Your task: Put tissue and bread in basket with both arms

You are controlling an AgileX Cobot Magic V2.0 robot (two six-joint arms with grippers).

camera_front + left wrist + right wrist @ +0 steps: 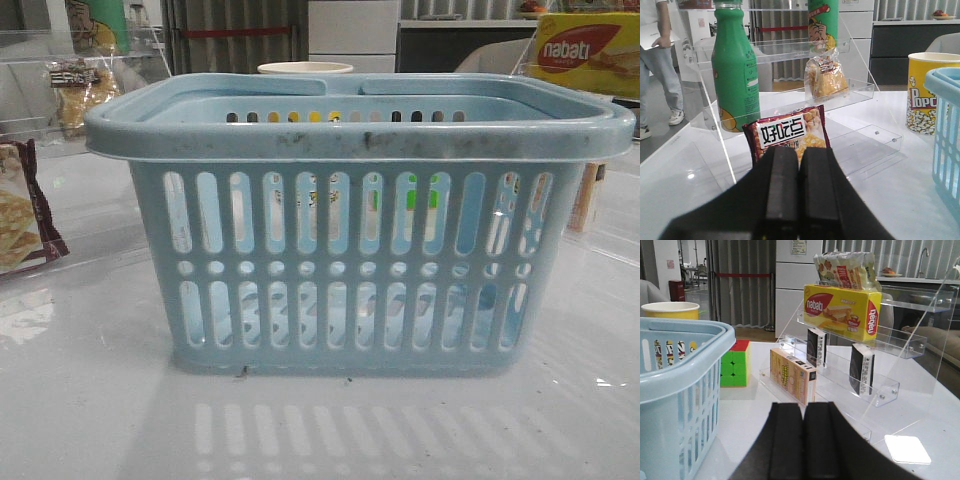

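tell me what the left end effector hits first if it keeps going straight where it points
Probably the maroon cracker bag, straight ahead of the shut left end effector; depth is hard to judge.

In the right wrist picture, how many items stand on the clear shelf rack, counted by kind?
Boxes: 2, the yellow wafer box and the cream box
Dark packs: 2
Snack bag: 1, lying on the yellow wafer box
Total: 5 on the clear shelf rack
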